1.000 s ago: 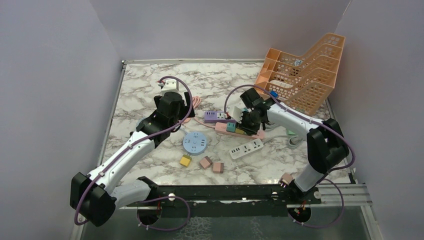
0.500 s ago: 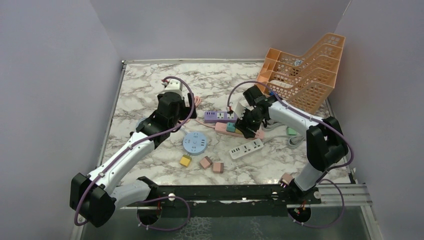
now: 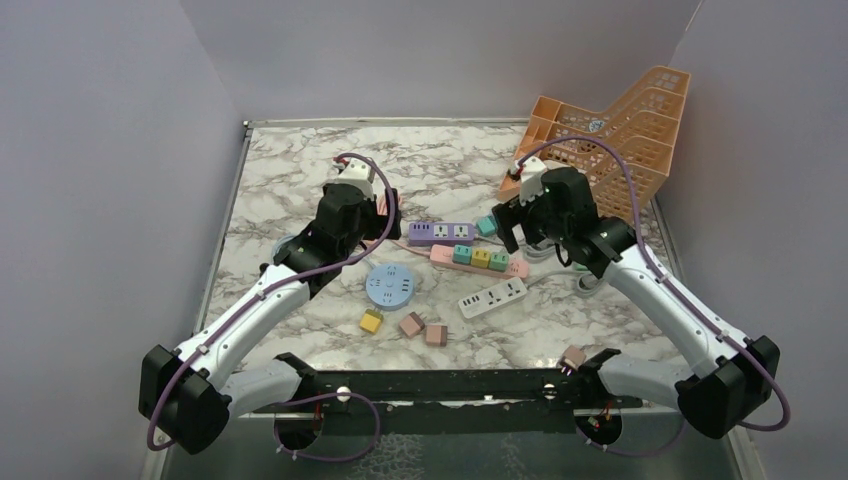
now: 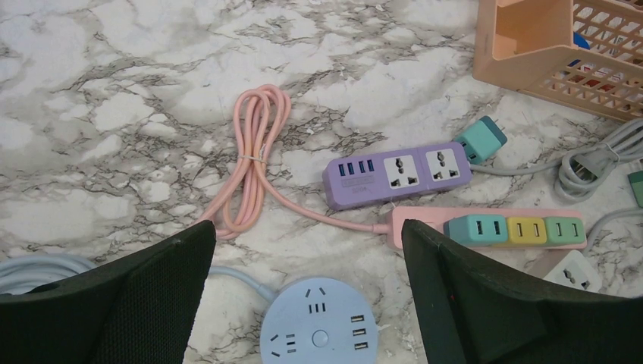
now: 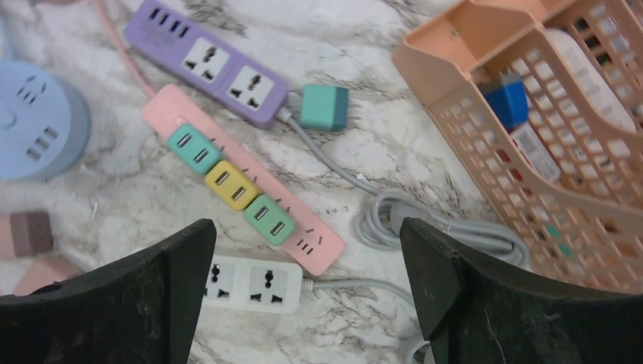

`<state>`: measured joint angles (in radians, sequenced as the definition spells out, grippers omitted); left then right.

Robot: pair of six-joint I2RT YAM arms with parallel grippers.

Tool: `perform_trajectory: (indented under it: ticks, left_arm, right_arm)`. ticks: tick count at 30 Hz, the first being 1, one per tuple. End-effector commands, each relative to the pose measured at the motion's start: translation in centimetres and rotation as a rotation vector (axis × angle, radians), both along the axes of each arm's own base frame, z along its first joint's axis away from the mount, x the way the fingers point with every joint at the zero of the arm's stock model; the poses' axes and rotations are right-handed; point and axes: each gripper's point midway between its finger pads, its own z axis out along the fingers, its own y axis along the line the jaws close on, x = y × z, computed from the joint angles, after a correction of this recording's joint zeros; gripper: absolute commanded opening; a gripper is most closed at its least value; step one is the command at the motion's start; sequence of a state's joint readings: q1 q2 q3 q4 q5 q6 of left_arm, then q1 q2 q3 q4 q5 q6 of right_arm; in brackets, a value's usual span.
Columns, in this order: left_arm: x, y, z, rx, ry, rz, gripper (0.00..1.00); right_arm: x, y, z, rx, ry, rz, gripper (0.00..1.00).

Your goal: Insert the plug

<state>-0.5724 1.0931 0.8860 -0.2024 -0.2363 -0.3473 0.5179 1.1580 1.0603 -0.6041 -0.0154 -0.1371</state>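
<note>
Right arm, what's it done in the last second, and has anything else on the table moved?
The right gripper let go of the green adapter, opened its fingers and drew up and back toward the orange basket. The adapter now sits in the pink power strip beside the teal adapter and yellow adapter. The left gripper, open, hardly moved. The purple strip, round blue hub, white strip and loose cubes stayed put.
</note>
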Motion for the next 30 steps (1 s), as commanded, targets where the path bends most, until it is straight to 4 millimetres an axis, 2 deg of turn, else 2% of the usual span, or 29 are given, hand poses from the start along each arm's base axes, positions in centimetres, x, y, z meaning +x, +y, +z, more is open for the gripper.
perform_trajectory:
  ticks: [1, 4, 10, 15, 18, 21, 24, 27, 30]
  left_arm:
    - [0.0, -0.1, 0.8, 0.005, -0.029, -0.011, 0.97]
    - [-0.1, -0.4, 0.6, 0.005, -0.027, -0.029, 0.98]
    - [-0.2, -0.6, 0.4, 0.016, -0.031, -0.041, 0.99]
    - [-0.2, -0.9, 0.1, 0.022, -0.034, -0.055, 0.99]
    - [-0.2, -1.2, 0.3, 0.047, -0.043, -0.070, 0.99]
    - [-0.2, -1.6, 0.1, 0.059, -0.043, -0.082, 0.99]
    - [-0.1, -1.9, -0.2, 0.054, -0.036, -0.084, 0.99]
    - [0.2, -2.0, -0.1, 0.056, -0.038, -0.078, 0.99]
    - [0.4, -1.7, -0.1, 0.071, -0.042, -0.053, 0.99]
  right_arm:
    - [2.0, -3.8, 0.2, 0.090, -0.003, -0.445, 0.93]
    - [2.0, -5.8, -1.6, 0.096, 0.052, -0.581, 0.95]
    - [3.2, -13.1, -4.8, 0.172, 0.098, -0.880, 0.96]
    - [3.0, -16.6, -8.9, 0.163, 0.192, -1.032, 0.98]
    - [3.2, -18.1, -11.1, 0.161, 0.225, -1.055, 1.00]
    - [3.5, -18.9, -12.0, 0.174, 0.244, -1.035, 1.00]
    - [2.9, -19.5, -13.1, 0.157, 0.264, -1.063, 0.99]
    - [2.4, -19.8, -14.0, 0.181, 0.278, -1.072, 0.91]
    - [2.5, -19.3, -14.6, 0.216, 0.287, -1.037, 0.76]
